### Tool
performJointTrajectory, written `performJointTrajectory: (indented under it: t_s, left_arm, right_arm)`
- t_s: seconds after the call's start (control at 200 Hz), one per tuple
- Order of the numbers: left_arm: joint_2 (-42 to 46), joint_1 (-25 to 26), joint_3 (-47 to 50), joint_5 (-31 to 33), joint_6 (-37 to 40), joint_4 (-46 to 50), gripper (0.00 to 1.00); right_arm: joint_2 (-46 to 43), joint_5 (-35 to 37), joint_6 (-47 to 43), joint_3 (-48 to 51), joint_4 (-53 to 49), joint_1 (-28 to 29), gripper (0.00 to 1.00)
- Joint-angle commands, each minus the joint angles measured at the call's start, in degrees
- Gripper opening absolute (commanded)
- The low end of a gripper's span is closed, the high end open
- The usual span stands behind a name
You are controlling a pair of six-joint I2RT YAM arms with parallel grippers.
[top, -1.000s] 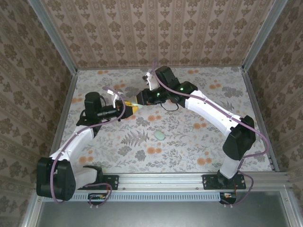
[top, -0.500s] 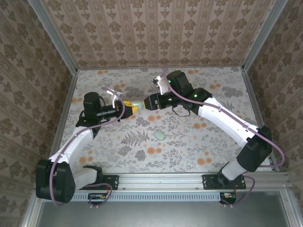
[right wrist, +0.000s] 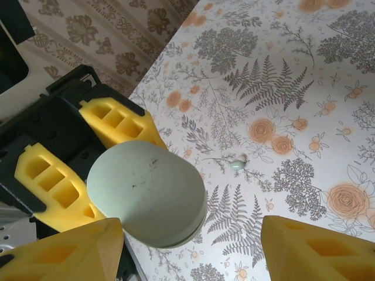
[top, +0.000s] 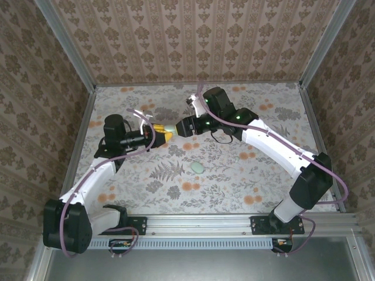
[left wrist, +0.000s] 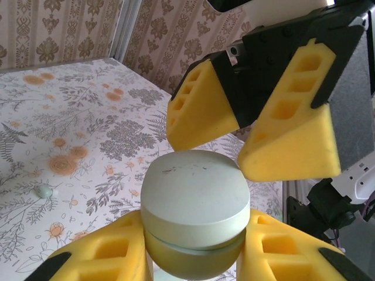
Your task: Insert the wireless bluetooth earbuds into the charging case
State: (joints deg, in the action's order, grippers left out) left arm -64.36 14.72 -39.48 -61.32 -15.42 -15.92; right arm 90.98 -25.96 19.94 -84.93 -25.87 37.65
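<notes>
- Charging case: a pale-green, rounded puck. It was held off the table, over the far-left half and between the two arms.
- Left gripper: its yellow foam pads were pressed onto the lower half of the case from both sides. The lid faced the other arm.
- Right gripper: its fingers were spread apart just beyond the lid, one to either side, with nothing between them. I saw no contact with the case.
- A seam ran round the case under the lid, which looked closed.
- A small pale-green piece, likely an earbud, lay loose on the table near its middle, well apart from the case. I could not make out a second one.

Handling, as I judged it:
- The case looked light, with a hard, smooth shell and curved sides, so it could slip or twist under a pinch.
- The soft pads should help. The best hold on the body looked to be below the seam, leaving the lid edge free for the other fingers.
- It seemed sturdy enough, with the hinge as the weak point.
- The earbud looked tiny and glossy and liable to roll. It should be taken across its body with the pad tips.

Markings: I could read no brand, label or writing anywhere. There were only faint dark scuffs on the lid top.
</notes>
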Motion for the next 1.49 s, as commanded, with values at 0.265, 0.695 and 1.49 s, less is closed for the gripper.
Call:
performJointTrajectory:
  t_s: [0.265, 0.695, 1.49]
  left_arm:
    - [0.99, 0.64, -0.33, -1.26, -0.19, -1.18, 0.09]
    - [1.05, 1.67, -0.32, -2.01, -0.2, -1.97, 0.09]
    - [-0.05, 1.82, 0.07, -1.35, -0.11, -2.9, 0.08]
  right_arm:
    - [0.86, -1.65, -2.45, -1.05, 0.18, 0.58, 0.68]
    - [3.39, 9.39, -0.82, -5.17, -0.65, -0.36, 0.69]
    - [4.7, 6.27, 2.14, -7.37, -3.14, -1.51, 0.68]
